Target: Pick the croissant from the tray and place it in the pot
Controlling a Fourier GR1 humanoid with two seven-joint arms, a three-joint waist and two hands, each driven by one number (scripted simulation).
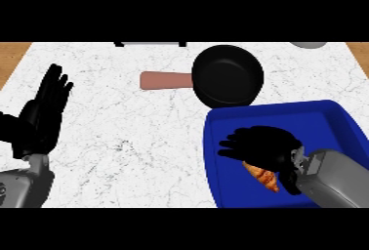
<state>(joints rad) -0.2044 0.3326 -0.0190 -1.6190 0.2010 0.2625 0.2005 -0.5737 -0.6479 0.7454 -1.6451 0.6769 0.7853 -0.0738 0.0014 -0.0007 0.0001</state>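
Observation:
A golden-brown croissant lies in the blue tray at the lower right. My right hand is over the croissant, fingers stretched out to the left past it, and hides most of it. Whether the croissant rests on the tray floor or is lifted cannot be told. The black pot with a reddish-brown handle stands just beyond the tray's far edge. My left hand rests open, fingers up, at the left of the counter.
The white marbled counter spreads between my two hands. A wooden surface shows at the far left and right edges. A grey round object and a dark-edged fixture sit at the back edge.

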